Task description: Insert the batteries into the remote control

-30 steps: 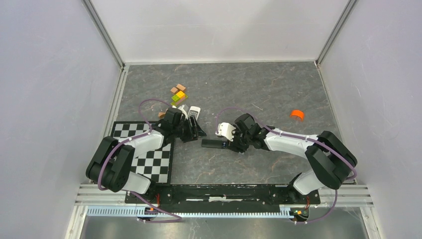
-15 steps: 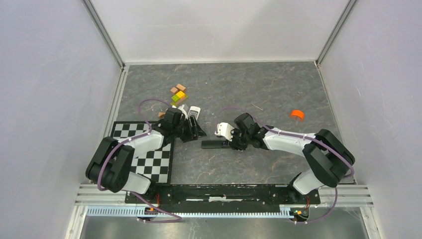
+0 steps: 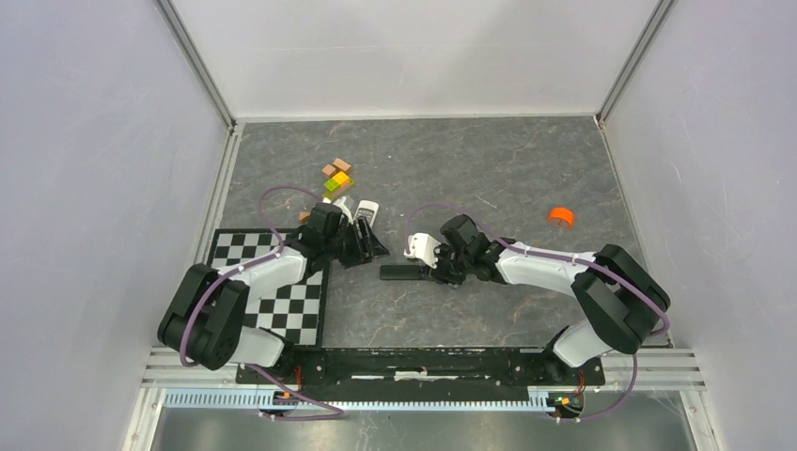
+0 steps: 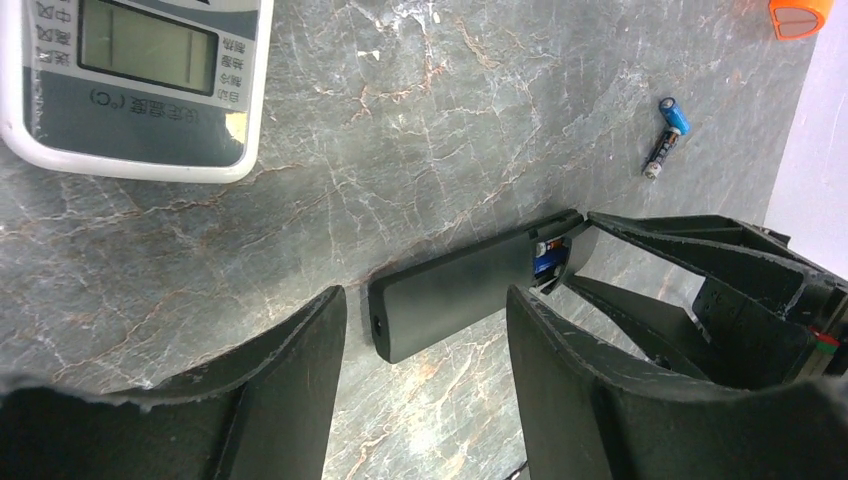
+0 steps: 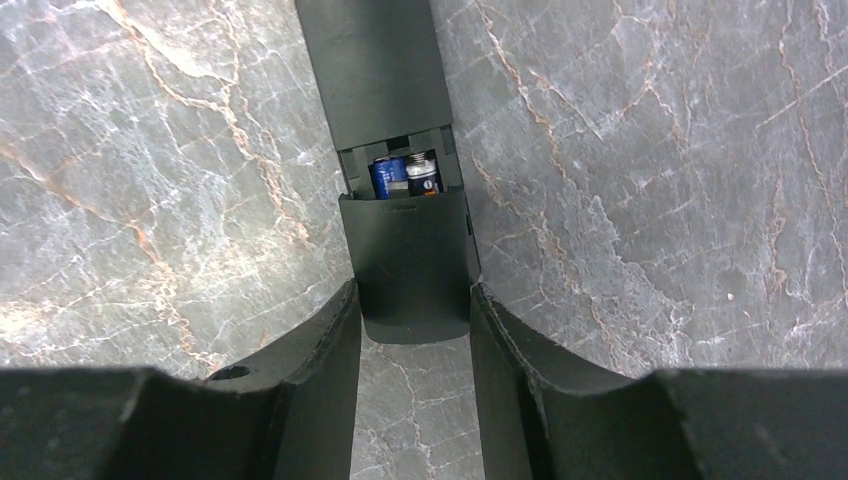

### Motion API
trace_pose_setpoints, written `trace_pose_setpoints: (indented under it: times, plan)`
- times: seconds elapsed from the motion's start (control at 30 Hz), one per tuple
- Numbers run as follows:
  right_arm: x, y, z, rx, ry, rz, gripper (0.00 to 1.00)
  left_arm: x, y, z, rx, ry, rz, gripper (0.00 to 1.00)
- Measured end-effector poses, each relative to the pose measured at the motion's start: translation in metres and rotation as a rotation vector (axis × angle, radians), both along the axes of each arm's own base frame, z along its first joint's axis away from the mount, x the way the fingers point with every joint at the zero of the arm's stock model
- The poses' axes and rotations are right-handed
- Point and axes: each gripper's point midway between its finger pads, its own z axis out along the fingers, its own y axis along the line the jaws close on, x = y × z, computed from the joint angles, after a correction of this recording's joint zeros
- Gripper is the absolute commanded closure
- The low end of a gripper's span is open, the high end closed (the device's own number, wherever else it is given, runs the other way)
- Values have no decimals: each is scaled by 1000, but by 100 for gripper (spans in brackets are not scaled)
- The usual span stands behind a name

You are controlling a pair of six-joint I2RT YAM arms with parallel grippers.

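A dark grey marble-patterned tabletop [image 3: 489, 160] with pale and rust-coloured veins fills the floor of a small enclosure. Three plain, pale lilac-white walls close it in: a back wall [image 3: 414, 56], a left wall [image 3: 94, 169] and a right wall [image 3: 714, 160]. Slim aluminium posts [image 3: 195, 61] rise at the two back corners. A black-and-white checkerboard sheet [image 3: 301, 315] lies flat on the near left part of the tabletop. A ribbed aluminium rail [image 3: 423, 399] runs along the near edge. The light is soft and even, with only faint shadows.
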Motion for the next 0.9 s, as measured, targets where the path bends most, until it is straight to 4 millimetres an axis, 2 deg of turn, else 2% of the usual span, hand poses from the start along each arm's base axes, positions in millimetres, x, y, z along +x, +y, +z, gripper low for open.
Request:
trace_pose_setpoints:
  times: [0.47, 0.63, 0.9]
  plan:
    - [-25, 16, 3, 24, 47, 56, 64, -11, 8, -9, 19, 15, 12, 34]
    - [-21, 14, 7, 1, 47, 10, 64, -11, 8, -9, 20, 15, 12, 34]
    - [-6, 23, 24, 0, 31, -42, 64, -11, 8, -14, 25, 27, 12, 34]
